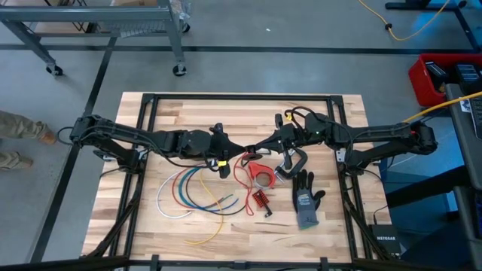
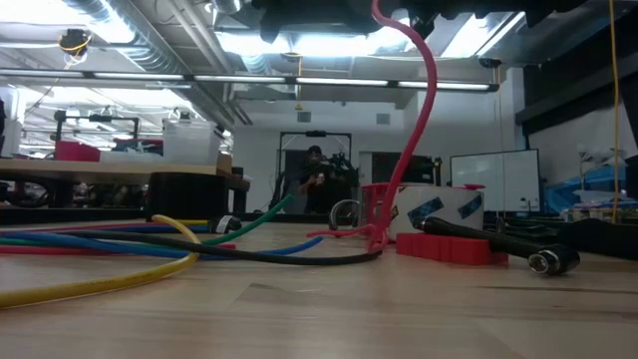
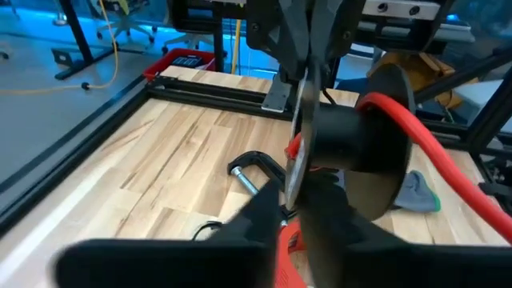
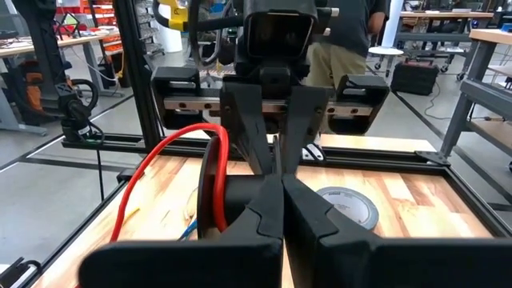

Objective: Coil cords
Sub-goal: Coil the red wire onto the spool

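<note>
Both arms reach in over the middle of the table [image 1: 331, 226] and meet tip to tip above it. The left gripper [image 1: 239, 150] comes in from the left, its fingers pinched nearly together on the thin rim of a black spool [image 3: 352, 152], which hangs in the air between the two tools. The right gripper [image 1: 260, 145] has its fingers pressed fully together, meeting the spool from the other side. A red cord [image 1: 242, 172] loops around the spool's core and drops from it in a curve to the boards just below the grippers.

On the wood to the left and below lie six more loose cords [image 1: 184, 192], one each of white, red, blue, green, yellow and black, curved side by side. Right of the red cord sit one grey tape roll [image 1: 261, 175], one black C-clamp [image 1: 260, 200] and one dark glove [image 1: 306, 199]. I see no containers on the table.
</note>
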